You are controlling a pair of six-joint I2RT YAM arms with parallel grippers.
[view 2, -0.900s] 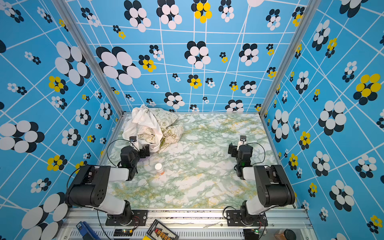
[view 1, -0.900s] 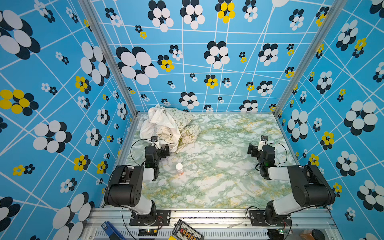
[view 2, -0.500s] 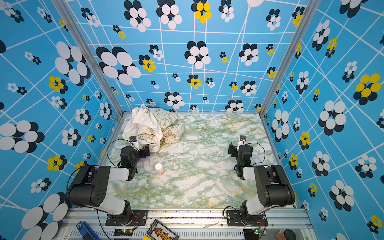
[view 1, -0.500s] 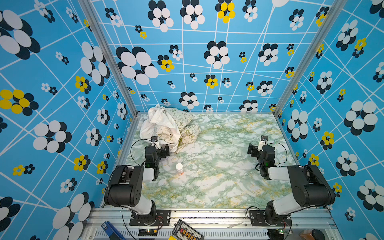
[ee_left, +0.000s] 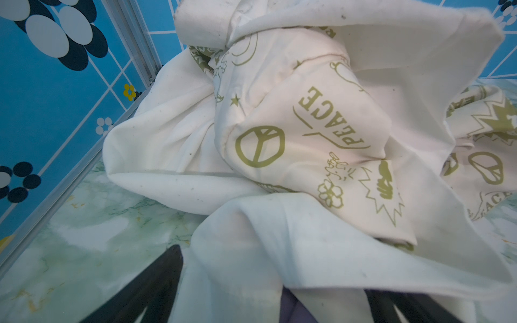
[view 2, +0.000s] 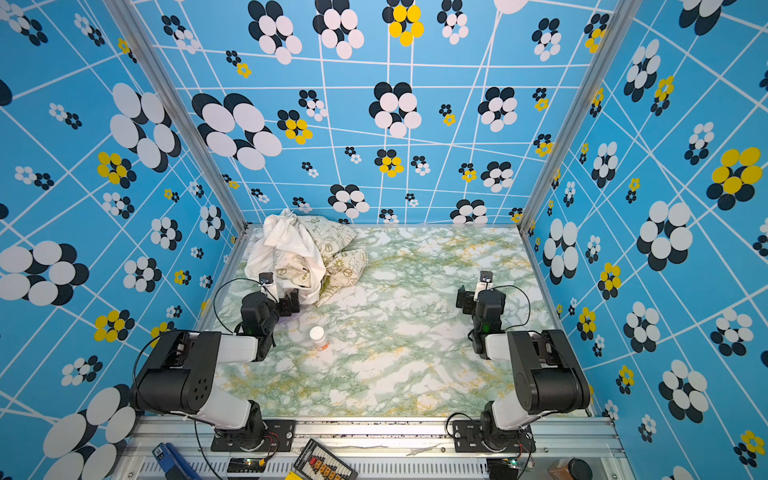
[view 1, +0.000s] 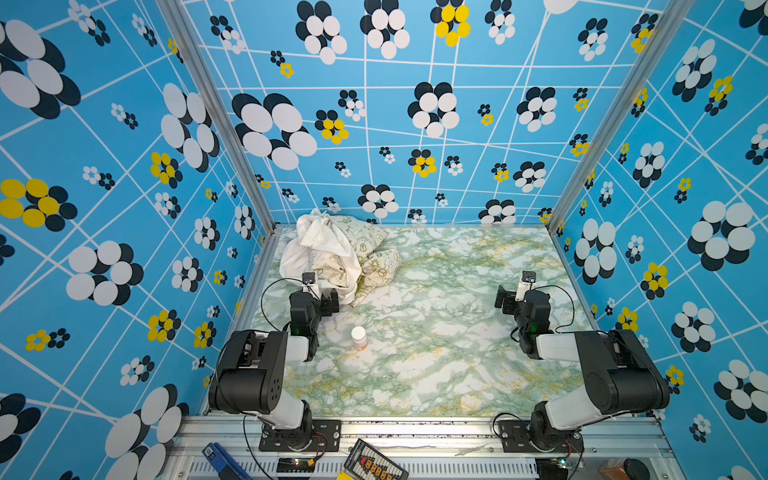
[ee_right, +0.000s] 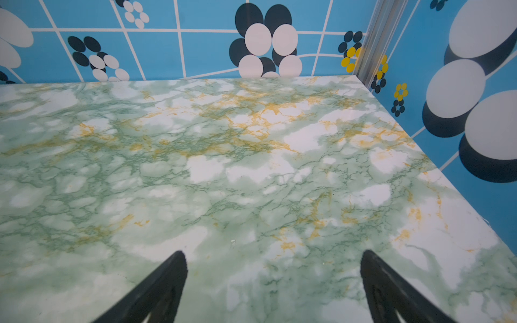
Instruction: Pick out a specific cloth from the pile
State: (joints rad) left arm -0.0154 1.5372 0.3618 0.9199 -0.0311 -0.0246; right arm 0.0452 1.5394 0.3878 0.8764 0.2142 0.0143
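The pile (view 1: 336, 253) (view 2: 303, 253) lies in the back left corner, a plain white cloth (ee_left: 321, 251) tangled with a cream cloth with green peace prints (ee_left: 293, 134). In the left wrist view only a dark purple sliver of the cloth (ee_left: 291, 310) shows, under the white folds close to the camera. My left gripper (view 1: 322, 297) (ee_left: 274, 279) is open at the pile's near edge. A white fold lies between its jaws and covers most of one finger. My right gripper (view 1: 513, 297) (ee_right: 274, 254) hangs open over bare table on the right, holding nothing.
A small bottle (view 1: 358, 336) (view 2: 318, 336) with a white cap stands on the marble-patterned table (view 1: 436, 332), just right of the left arm. Blue flowered walls with metal posts close in the left, back and right sides. Tools lie on the front rail.
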